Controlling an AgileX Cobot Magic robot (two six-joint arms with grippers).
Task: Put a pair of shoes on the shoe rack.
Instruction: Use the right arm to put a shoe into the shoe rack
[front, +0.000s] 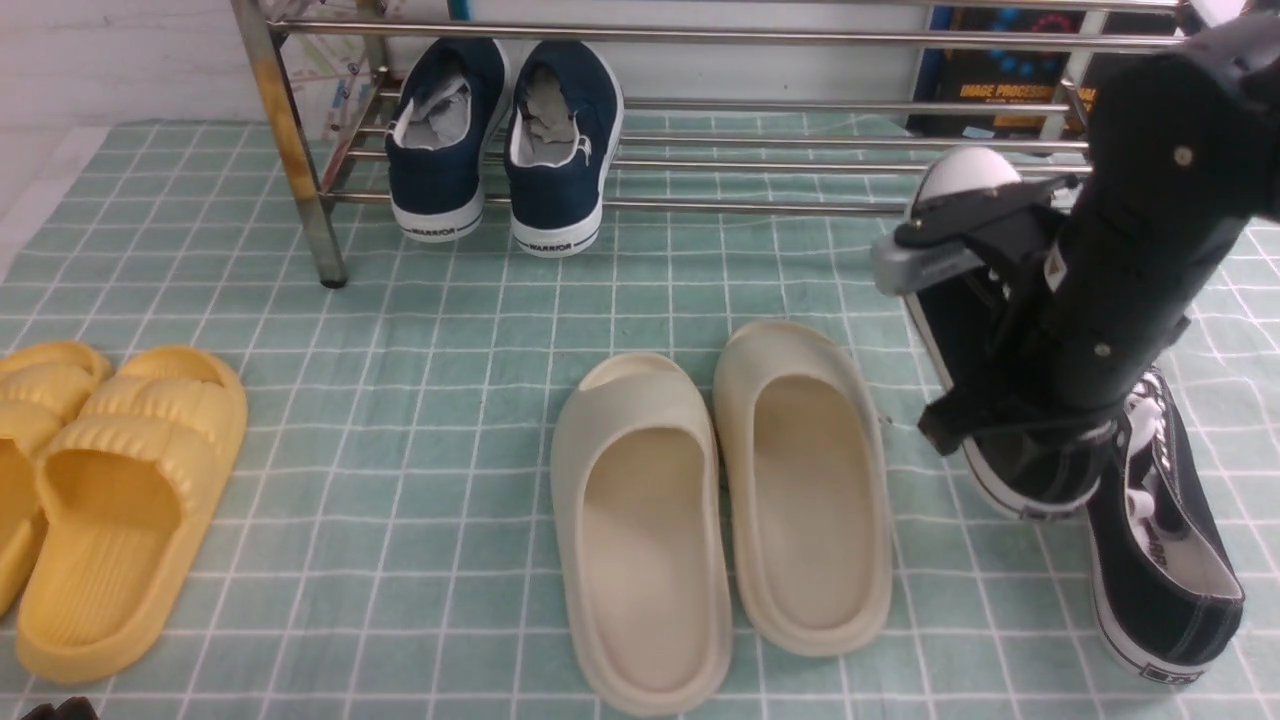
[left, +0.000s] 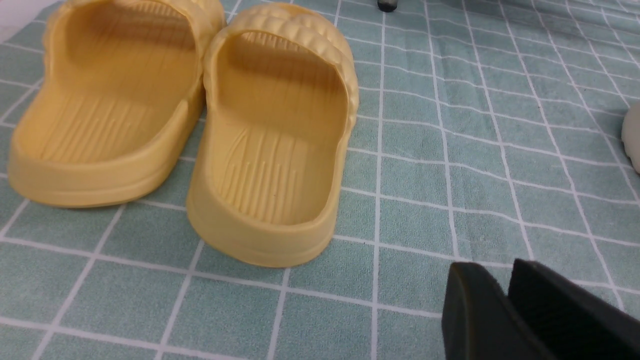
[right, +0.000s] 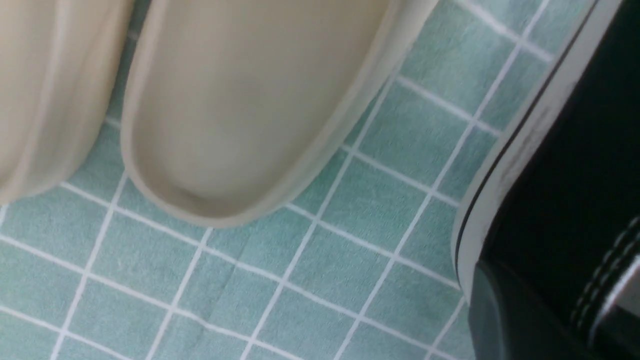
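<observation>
The pair of shoes, two black canvas sneakers with white soles, is at the right, one on the cloth and the other lifted in my right gripper. The nearer sneaker (front: 1160, 560) stands upright on its sole. The farther sneaker (front: 1040, 480) points its white toe cap at the shoe rack (front: 700, 38). My right gripper (front: 1015, 425) reaches down into that sneaker (right: 575, 150) and is shut on its side wall. One finger (right: 495, 320) lies outside against the white sole. My left gripper (left: 505, 280) hovers low over bare cloth near the yellow slides (left: 275, 150), fingers slightly apart with nothing between them.
Navy WARRIOR shoes (front: 500, 140) sit on the rack's lower shelf at its left end. Cream slides (front: 720, 500) lie in the middle, just left of the sneakers. Yellow slides (front: 110, 480) lie at the far left. A rack leg (front: 300, 180) stands on the green checked cloth.
</observation>
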